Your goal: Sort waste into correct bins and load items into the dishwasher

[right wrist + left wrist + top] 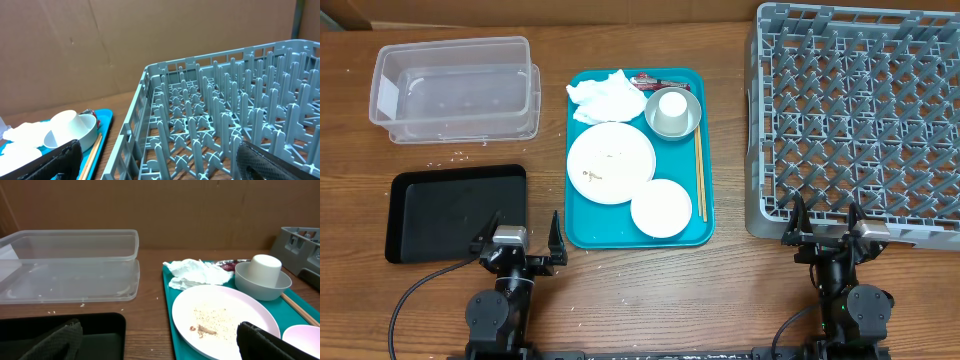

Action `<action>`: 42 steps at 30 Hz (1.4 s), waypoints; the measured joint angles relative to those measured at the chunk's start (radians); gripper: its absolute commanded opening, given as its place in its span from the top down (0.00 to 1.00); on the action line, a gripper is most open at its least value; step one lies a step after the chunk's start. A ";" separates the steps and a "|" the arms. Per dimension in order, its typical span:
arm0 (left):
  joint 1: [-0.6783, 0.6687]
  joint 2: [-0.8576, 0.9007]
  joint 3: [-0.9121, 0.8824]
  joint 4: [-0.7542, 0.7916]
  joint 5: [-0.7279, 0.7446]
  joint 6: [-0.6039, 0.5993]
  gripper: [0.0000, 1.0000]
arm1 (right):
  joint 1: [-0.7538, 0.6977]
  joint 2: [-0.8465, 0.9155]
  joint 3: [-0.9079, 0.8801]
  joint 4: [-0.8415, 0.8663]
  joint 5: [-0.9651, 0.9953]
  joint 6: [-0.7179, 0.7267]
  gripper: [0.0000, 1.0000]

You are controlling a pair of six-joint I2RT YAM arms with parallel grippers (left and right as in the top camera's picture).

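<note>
On the teal tray [582, 228] lie crumpled napkins [605, 95], a red wrapper [650, 81], a large white plate [611, 162] with rice grains [215, 316], a smaller dish [661, 208] and a grey bowl [692, 120] holding an upturned white cup [671, 106]. The clear tub [455, 88] and black tray [455, 212] lie left of it. The grey dish rack [860, 120] stands at the right. My left gripper [520, 233] is open between the black tray and the teal tray, holding nothing. My right gripper [827, 222] is open at the rack's near edge.
Wooden chopsticks [700, 175] lie along the teal tray's right side. A few white grains [455, 157] dot the wood between the tub and the black tray. A brown cardboard wall [160, 210] closes off the far side of the table.
</note>
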 measured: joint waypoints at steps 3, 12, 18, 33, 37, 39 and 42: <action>0.000 0.000 0.000 0.000 0.000 0.000 0.00 | 0.000 0.000 0.000 0.000 -0.001 0.000 0.00; 0.000 0.000 0.000 0.000 0.000 0.000 0.00 | 0.000 0.000 0.000 0.000 0.000 0.000 0.00; 0.000 0.000 0.000 0.001 0.002 -0.001 0.00 | 0.000 0.000 0.000 0.000 0.000 0.000 0.00; 0.000 -0.002 0.009 0.599 0.208 -0.217 0.00 | 0.000 0.000 0.000 0.000 0.000 0.000 0.00; 0.000 0.028 0.109 0.472 0.217 -0.212 0.00 | 0.000 0.000 0.000 0.000 0.000 0.001 0.00; 0.000 0.089 0.230 0.333 0.228 -0.182 0.00 | 0.000 0.000 0.000 0.000 0.000 0.000 0.00; 0.000 0.257 0.484 0.121 0.250 -0.109 0.00 | 0.000 0.000 0.000 0.000 0.000 0.000 0.00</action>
